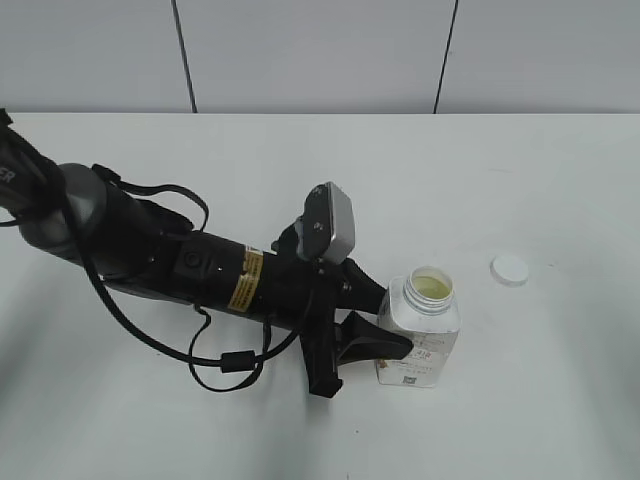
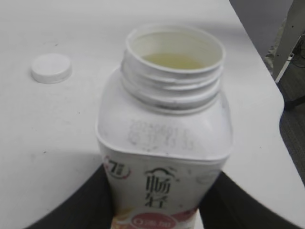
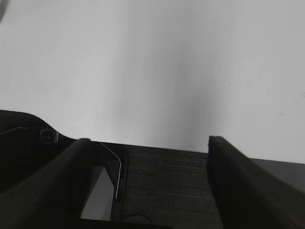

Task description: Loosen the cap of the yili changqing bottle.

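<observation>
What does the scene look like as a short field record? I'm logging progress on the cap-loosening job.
bottle: yili changqing bottle upright on the white table, mouth open, pale liquid inside
cap: cap off, lying flat on the table, apart from the bottle
left claw: left claw closed on the bottle's body
right claw: right claw open, empty, away from the bottle

White table (image 1: 520, 170), open bottle (image 1: 420, 335) upright, cap (image 1: 510, 269) apart on rt
</observation>
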Robot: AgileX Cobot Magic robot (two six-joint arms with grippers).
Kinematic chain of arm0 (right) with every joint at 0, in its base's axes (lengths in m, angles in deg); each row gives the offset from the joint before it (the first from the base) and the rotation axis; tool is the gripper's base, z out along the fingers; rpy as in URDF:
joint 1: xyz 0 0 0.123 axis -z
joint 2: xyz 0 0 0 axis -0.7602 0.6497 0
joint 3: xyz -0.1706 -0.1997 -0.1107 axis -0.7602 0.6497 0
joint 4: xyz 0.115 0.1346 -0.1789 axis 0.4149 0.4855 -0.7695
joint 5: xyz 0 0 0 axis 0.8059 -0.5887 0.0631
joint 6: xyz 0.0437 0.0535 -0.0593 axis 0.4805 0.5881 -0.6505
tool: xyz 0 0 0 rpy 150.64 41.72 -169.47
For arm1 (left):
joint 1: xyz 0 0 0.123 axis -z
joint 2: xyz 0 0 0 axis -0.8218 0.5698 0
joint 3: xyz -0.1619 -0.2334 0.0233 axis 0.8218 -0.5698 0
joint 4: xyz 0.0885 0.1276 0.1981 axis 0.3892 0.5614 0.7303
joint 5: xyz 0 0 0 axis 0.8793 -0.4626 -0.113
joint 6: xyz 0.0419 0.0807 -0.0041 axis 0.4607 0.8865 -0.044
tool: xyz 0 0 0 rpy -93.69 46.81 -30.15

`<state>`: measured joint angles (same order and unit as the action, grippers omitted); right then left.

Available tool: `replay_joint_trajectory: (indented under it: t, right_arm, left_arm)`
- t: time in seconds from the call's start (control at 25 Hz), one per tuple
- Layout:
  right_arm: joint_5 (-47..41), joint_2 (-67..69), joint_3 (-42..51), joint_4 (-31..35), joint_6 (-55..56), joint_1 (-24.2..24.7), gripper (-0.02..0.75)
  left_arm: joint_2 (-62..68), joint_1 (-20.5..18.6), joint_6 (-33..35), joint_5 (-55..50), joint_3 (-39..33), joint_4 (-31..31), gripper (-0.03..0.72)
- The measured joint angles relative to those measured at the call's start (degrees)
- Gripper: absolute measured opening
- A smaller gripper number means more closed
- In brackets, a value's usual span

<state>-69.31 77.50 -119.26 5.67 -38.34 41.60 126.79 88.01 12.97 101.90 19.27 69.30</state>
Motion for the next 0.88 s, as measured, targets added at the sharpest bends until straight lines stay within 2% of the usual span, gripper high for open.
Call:
replay_joint_trajectory:
  t: [0.28,0.88]
  right_arm:
    - [-1.7,-13.5,3.3,0.4,0.0,0.0,0.588]
    - [-2.4,-38.4,3.8,0.7,0.5,0.0,0.588]
  left_arm:
    - [0.0,0.0,0.0,-0.1,0.0,0.1,0.326]
    - [0.0,0.0,0.0,-0.1,0.0,0.1,0.325]
